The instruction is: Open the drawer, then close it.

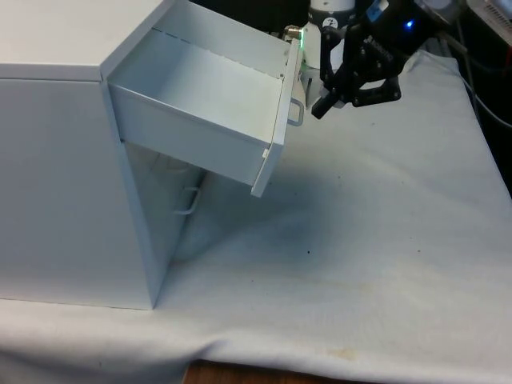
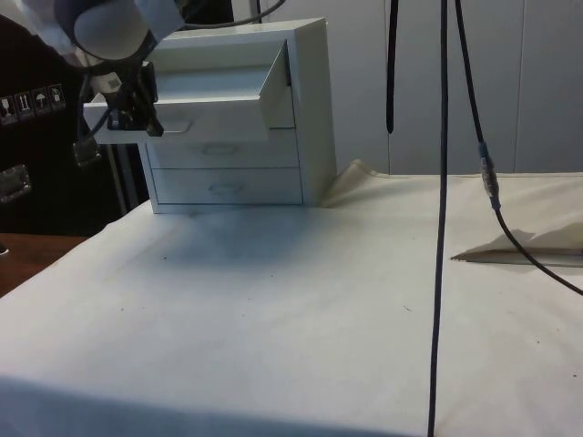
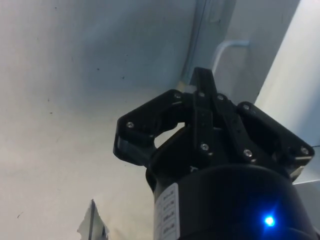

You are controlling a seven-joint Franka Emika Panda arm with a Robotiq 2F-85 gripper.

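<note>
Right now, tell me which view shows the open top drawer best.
The front view: the top drawer juts out fully, its bare inside and handle plain, the gripper beside it. The side view shows its front panel roughly face-on. The wrist view catches a handle.

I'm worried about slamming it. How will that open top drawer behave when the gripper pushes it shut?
The top drawer looks empty and thin-walled, so probably light and quick to slide. It is pulled far out and seems to sag, so it may bind at first. The gripper sits by the handle; pushing there, off-centre, might skew it.
</note>
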